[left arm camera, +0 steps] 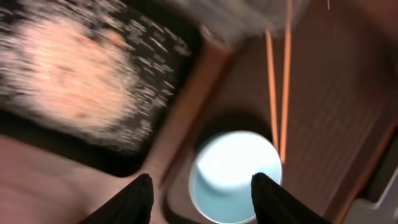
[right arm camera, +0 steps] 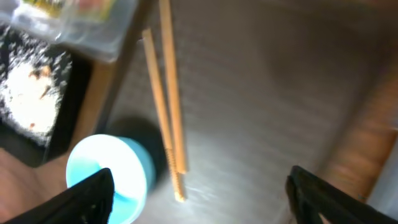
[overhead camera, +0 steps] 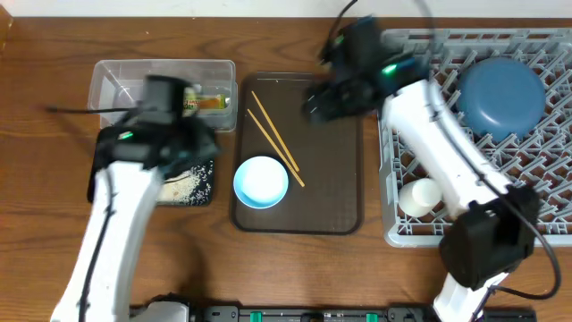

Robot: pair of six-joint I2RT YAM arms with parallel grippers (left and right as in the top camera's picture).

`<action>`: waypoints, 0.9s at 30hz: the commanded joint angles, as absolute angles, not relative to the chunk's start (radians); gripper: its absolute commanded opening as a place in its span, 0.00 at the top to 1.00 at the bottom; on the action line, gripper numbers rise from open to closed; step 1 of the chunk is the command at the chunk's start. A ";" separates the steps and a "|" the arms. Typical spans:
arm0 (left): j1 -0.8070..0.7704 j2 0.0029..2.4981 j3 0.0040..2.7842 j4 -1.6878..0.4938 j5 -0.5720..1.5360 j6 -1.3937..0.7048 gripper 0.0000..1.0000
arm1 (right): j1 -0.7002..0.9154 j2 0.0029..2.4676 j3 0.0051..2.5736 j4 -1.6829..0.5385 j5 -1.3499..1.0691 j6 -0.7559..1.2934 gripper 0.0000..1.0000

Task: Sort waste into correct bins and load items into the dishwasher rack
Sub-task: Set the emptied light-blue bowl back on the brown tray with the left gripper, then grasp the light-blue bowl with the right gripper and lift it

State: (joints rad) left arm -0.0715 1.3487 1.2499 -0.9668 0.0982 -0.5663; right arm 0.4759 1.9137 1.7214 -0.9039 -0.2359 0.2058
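Two wooden chopsticks (overhead camera: 275,139) and a light blue bowl (overhead camera: 261,182) lie on the brown serving tray (overhead camera: 331,179). My right gripper (overhead camera: 322,98) hovers open over the tray's far end; in its wrist view the chopsticks (right arm camera: 168,81) and the bowl (right arm camera: 118,168) sit below the gripper (right arm camera: 200,186). My left gripper (overhead camera: 201,143) is open over the black tray (overhead camera: 207,190) of rice (overhead camera: 179,185). Its wrist view is blurred, with the bowl (left arm camera: 233,168) below its empty jaws (left arm camera: 202,186). The grey rack (overhead camera: 536,179) holds a dark blue plate (overhead camera: 500,97) and a white cup (overhead camera: 420,195).
A clear tub (overhead camera: 121,80) at the far left holds a snack wrapper (overhead camera: 207,101). It stands just behind the black tray, and both lie beside the serving tray's left rim. The rack fills the right side of the table. Both arms reach in from the near edge.
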 commanded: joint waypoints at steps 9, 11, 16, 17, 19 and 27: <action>0.053 1.333 1.259 -0.998 0.100 -0.467 0.44 | 0.719 1.917 1.480 -0.719 -0.178 0.427 0.41; 0.053 1.335 1.259 -0.999 0.097 -0.467 0.44 | 0.742 1.917 1.462 -0.716 -0.142 0.450 0.44; 0.053 1.335 1.259 -1.009 0.059 -0.467 0.44 | 0.778 1.917 1.406 -0.703 -0.066 0.524 0.47; 0.053 1.335 1.258 -1.011 0.059 -0.467 0.43 | 0.781 1.917 1.395 -0.697 -0.051 0.535 0.48; 0.053 1.335 1.258 -1.013 0.059 -0.467 0.39 | 0.781 1.917 1.385 -0.691 -0.049 0.548 0.50; 0.053 1.335 1.257 -1.016 0.059 -0.468 0.20 | 0.780 1.938 1.384 -0.688 -0.041 0.566 0.62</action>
State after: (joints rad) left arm 0.0498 1.3270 1.2503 -1.0138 0.0738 -0.4721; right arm 0.7704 1.9156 1.3872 -0.6899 -0.0669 0.5346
